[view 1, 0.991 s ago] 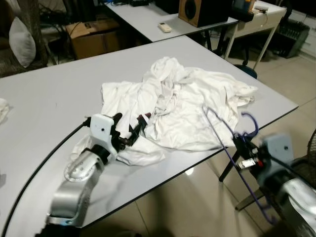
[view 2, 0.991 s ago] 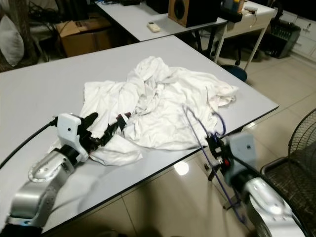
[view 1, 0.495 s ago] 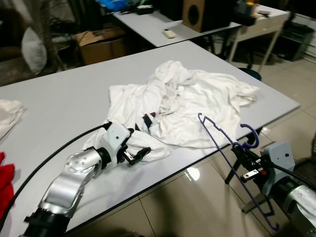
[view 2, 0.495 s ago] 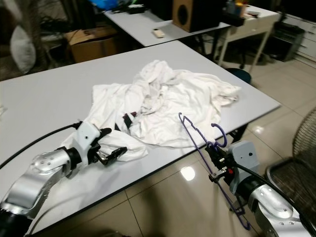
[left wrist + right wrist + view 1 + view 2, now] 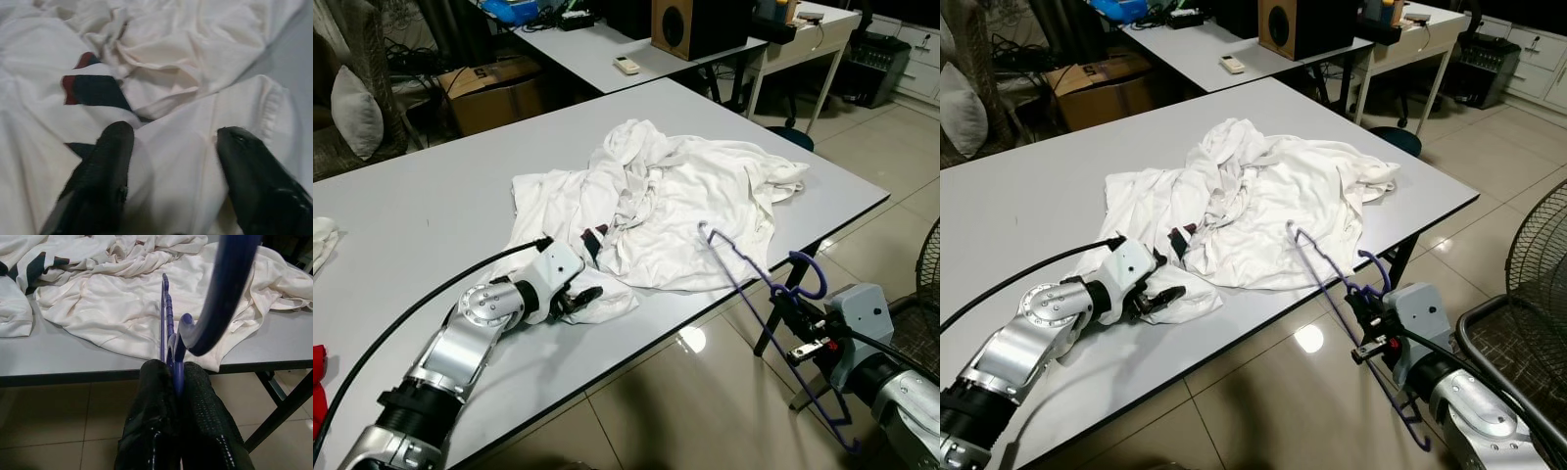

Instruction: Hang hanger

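Jutting past the near edge of the surface (image 5: 401,225), the purple hanger (image 5: 759,284) is clamped in the right gripper (image 5: 790,320), whose jaws are clenched on its neck just under the hook. Its long axis runs slantwise, one shoulder tip over the white shirt (image 5: 685,206), the other hanging down toward the floor. The shirt lies crumpled ahead and to the left of those jaws. The left gripper (image 5: 582,299), nearer the cloth, rests released on the shirt's near fold, a finger (image 5: 100,181) on either side.
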You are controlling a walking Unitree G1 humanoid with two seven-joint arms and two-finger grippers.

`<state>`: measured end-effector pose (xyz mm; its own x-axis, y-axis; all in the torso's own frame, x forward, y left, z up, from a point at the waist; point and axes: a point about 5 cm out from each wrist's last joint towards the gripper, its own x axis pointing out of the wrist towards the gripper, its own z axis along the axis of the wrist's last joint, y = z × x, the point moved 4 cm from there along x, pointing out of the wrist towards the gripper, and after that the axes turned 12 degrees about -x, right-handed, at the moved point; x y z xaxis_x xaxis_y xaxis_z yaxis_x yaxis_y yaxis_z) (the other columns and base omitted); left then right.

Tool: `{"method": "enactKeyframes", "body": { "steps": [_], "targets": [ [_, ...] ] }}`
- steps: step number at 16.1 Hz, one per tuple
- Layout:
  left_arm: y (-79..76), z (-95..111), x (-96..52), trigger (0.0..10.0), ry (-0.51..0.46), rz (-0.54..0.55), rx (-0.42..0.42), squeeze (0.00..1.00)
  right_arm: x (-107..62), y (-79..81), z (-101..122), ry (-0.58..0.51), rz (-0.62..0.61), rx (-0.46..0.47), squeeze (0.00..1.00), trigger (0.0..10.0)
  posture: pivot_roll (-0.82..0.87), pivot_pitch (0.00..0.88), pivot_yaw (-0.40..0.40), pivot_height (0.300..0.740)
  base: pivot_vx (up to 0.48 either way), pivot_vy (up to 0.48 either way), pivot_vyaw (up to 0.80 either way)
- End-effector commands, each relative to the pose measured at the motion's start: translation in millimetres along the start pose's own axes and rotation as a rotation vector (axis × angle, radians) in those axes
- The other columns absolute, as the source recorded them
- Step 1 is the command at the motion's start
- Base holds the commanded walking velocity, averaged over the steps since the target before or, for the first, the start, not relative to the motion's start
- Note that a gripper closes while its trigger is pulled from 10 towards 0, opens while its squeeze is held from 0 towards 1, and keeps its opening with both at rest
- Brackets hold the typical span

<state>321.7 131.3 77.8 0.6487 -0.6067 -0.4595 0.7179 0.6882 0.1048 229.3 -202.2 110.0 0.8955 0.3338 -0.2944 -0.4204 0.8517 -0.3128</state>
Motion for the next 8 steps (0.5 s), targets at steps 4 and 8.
{"method": "enactKeyframes", "body": {
  "steps": [4,8],
  "targets": [
    [-0.3,-0.7,-4.7,0.0,0.016,-0.059,0.058,0.0,1.1,3.1,-2.7,0.008,0.015,-0.014,0.0,10.0,-0.2,0.0,0.076,0.74,0.0,0.0,0.0],
    [4.4,-4.7,-5.7,0.0,0.043,-0.049,0.092,0.0,5.2,4.3,-3.2,0.009,0.029,-0.033,0.0,10.0,-0.19,0.0,0.074,0.74,0.0,0.0,0.0]
  ]
}}
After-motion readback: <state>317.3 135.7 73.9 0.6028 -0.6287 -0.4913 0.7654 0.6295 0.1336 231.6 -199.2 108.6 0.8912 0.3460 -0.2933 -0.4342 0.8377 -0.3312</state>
